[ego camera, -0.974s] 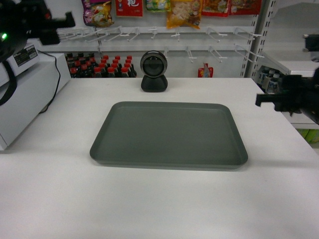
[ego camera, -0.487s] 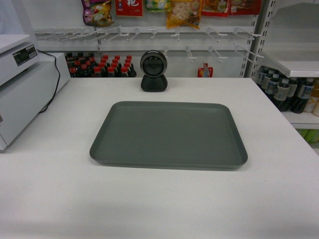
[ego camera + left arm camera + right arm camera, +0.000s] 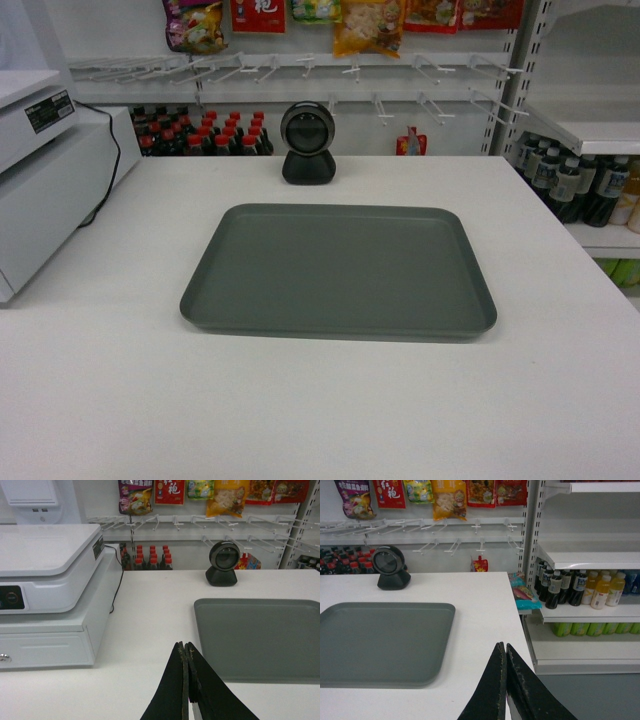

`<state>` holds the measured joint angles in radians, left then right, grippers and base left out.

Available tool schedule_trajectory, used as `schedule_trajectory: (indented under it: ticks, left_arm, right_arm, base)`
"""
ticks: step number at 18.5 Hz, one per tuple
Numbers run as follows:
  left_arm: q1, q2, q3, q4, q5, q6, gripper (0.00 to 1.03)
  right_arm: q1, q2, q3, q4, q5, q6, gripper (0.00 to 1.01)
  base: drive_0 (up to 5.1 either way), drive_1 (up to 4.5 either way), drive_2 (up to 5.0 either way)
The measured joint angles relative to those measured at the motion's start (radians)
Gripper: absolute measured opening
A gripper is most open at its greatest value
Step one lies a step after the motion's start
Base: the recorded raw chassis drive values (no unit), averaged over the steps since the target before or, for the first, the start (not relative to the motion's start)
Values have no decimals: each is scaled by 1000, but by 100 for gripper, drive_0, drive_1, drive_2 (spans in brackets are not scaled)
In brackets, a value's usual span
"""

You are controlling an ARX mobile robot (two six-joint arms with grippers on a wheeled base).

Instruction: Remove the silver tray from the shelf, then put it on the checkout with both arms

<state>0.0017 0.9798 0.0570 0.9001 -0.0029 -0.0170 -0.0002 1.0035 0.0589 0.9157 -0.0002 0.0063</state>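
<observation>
- The checkout (image 3: 90, 400) is the widest thing in front of you: a flat white counter that runs under and ahead of both sets of fingers, so the tray has firm support everywhere.
- The register (image 3: 45, 575) stands ahead and to the left of your left fingers, well apart from the tray.
- The silver tray (image 3: 340, 270) lies flat in the middle of the counter, ahead and to the right of the left fingers and ahead and to the left of the right ones. You touch it with neither. The placing looks done to me.
- Expect the tray to be stiff and fairly light, but broad, so one grip would let it tip. If you must shift it, pinch the low raised rim at the two short sides, one arm each. The smooth matte surface may slip in the pads.
- The scanner (image 3: 307, 145) sits beyond the tray's far edge, near it but apart.
- Your left gripper (image 3: 187, 652) has its fingers pressed together on nothing.
- Your right gripper (image 3: 504, 652) is likewise closed and empty, over the counter's right part.
</observation>
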Motion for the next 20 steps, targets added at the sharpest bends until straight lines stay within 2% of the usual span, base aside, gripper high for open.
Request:
schedule_trajectory:
  ticks: [12, 20]
  left_arm:
    - [0, -544, -47, -468, 0, 0, 1]
    - [0, -739, -47, -661, 0, 0, 1]
  right_arm:
    - [0, -553, -47, -468, 0, 0, 3]
    - [0, -756, -47, -667, 0, 0, 3]
  base:
    - [0, 0, 0]
    - [0, 0, 0]
